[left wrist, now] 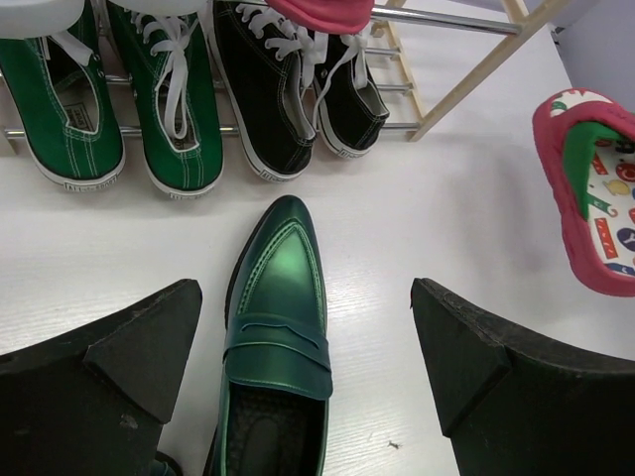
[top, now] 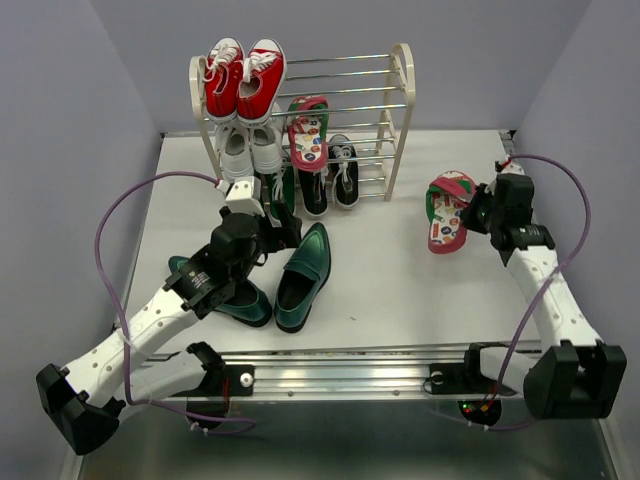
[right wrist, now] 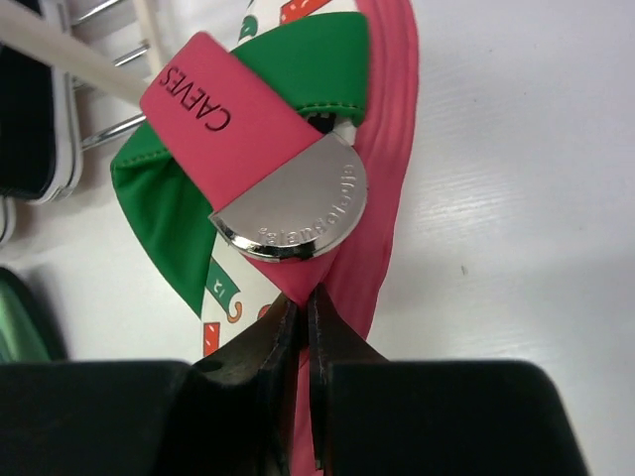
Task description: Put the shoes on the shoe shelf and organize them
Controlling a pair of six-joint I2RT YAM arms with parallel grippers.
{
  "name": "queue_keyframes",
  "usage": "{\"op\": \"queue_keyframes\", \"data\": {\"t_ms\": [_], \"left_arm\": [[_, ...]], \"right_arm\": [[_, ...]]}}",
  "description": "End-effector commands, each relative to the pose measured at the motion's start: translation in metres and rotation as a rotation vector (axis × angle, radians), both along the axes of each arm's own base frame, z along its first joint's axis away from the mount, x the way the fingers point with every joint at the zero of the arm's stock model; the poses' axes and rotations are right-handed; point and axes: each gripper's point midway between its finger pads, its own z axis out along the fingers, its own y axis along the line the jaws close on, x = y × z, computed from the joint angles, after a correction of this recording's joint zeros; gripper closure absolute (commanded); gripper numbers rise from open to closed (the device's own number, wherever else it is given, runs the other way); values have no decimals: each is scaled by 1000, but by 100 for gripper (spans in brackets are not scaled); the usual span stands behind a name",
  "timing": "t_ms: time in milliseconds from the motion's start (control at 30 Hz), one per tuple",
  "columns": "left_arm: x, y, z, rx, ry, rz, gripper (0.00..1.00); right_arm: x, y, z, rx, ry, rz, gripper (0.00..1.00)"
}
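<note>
The shoe shelf (top: 400,110) stands at the back centre. One red flip-flop (top: 308,140) lies on its middle tier, and the black sneakers (top: 343,172) sit on its bottom rods, also in the left wrist view (left wrist: 263,94). My right gripper (top: 476,213) is shut on the strap of the second red flip-flop (top: 446,212), high over the table to the right of the shelf; the wrist view shows the pinch (right wrist: 308,309). One green loafer (top: 303,265) lies toe toward the shelf, between my open left fingers (left wrist: 129,357), untouched. My left gripper (top: 282,226) hovers over it. The other loafer (top: 225,297) lies partly under my left arm.
Red sneakers (top: 245,78) sit on the shelf's top tier and white sneakers (top: 250,150) below them. Green canvas sneakers (left wrist: 119,109) stand on the bottom rods left of the black pair. Purple cables loop beside both arms. Grey walls close the table on three sides.
</note>
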Motion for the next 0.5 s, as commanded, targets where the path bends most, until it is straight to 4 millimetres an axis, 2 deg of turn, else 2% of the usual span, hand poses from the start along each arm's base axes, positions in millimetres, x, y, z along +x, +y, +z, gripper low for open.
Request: {"op": "queue_keyframes", "data": {"t_ms": [0,33,167,267,300,467], "left_arm": [[-2,-4,3,-31,-12,-9,1],[-2,-3,4,-30,-14,-8,1],[-1,-1,3,-30,-16,6,1],[0,-1,5,-37,-27,8,1],[0,-1,7,-42,-31,7,1],[2,-1,7,-31,-30,14,1]], "right_arm": [[-36,20,38,46,-25,106,99],[-49,26,40,61,6,139,99],[-80,63,92,159,-86,330,99],[-99,86,116,219,-119,475,99],[-102,90,128,218,-147,509,99],[-105,110,161,272,-236,635,99]]}}
